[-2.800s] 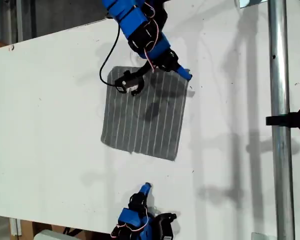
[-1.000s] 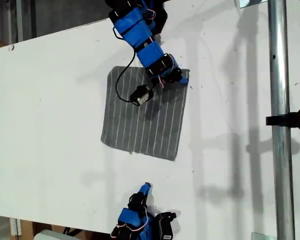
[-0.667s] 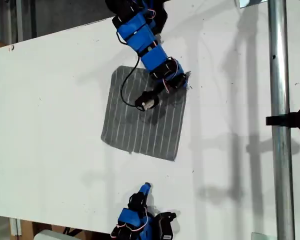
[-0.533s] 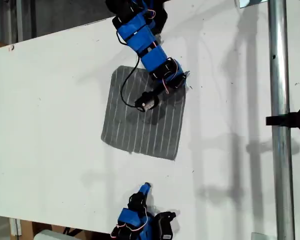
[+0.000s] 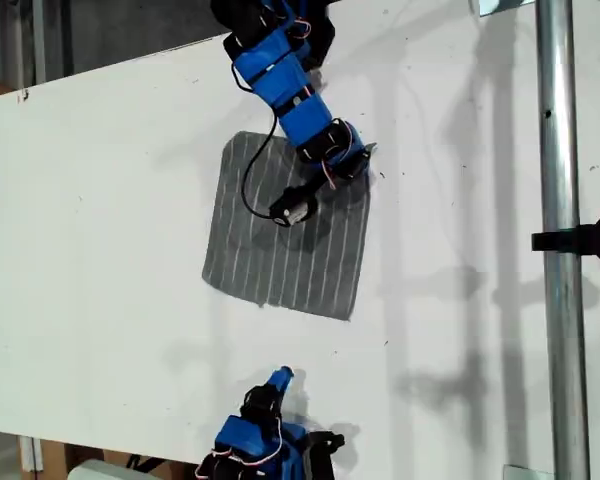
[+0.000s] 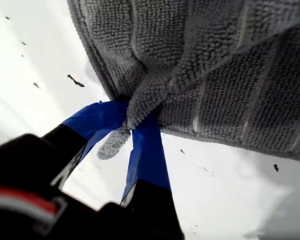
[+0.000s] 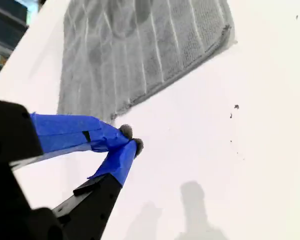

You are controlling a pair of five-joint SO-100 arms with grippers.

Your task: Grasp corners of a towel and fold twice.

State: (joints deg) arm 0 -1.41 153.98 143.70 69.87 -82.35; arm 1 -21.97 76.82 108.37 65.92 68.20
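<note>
Towel (image 5: 285,240) lies flat mid-worktop (image 5: 100,200), one corner (image 6: 140,105) bunched and clamped in my first pincer (image 6: 130,120). My second pincer (image 7: 127,142) hovers near the worktop's edge, tips together, holding nothing, apart from the towel.

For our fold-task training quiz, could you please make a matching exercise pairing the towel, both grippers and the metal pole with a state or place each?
Things:
1. towel
2. my first gripper
3. my second gripper
4. pole

States:
A. shut on nothing, off the cloth
B. at the exterior view's right
C. shut on a corner
D. grey, striped, mostly flat

Pairs: 1-D, 2-C, 3-A, 4-B
</note>
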